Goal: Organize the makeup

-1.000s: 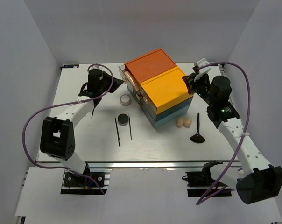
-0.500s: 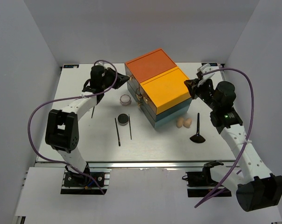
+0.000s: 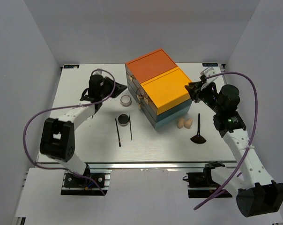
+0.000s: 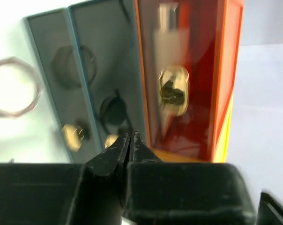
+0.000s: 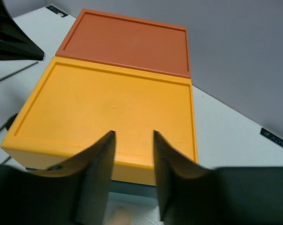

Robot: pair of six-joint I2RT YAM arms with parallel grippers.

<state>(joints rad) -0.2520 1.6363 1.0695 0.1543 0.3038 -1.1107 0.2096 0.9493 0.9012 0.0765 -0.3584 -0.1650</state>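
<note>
Top view: drawer box (image 3: 162, 89), stacked orange, yellow and teal, is set at the centre of the tabletop (image 3: 85, 140), toward 12 o'clock. Left tool (image 3: 119, 87) is held at 9 o'clock of the box, just beside its drawer fronts, above the tabletop. In the left wrist view the left tool (image 4: 130, 137) is seen narrow, tips almost together, nothing held. It is pointed at the drawer fronts, with a gold knob (image 4: 174, 91) on the orange front at 1 o'clock of the tips. A pale tube shape (image 4: 169, 37) is seen dimly through that front; it cannot be told for certain what it is.

Right tool (image 3: 192, 89) is held at 3 o'clock of the box, near the yellow tier's edge. In the right wrist view the right tool (image 5: 132, 133) is seen moderately wide, nothing between the fingers, and whether the box is touched cannot be told.

Makeup is left loose on the tabletop:
- round pinkish jar (image 3: 126, 100), at 6 o'clock of the left tool, just beside the box
- round black compact (image 3: 124, 119), at 6 o'clock of the jar
- two thin black sticks (image 3: 118, 132), at 6 o'clock of the compact, nearly parallel
- beige sponges (image 3: 184, 123), at 5 o'clock of the box, near its teal tier
- black flared brush (image 3: 197, 136), at 4 o'clock of the sponges
</note>
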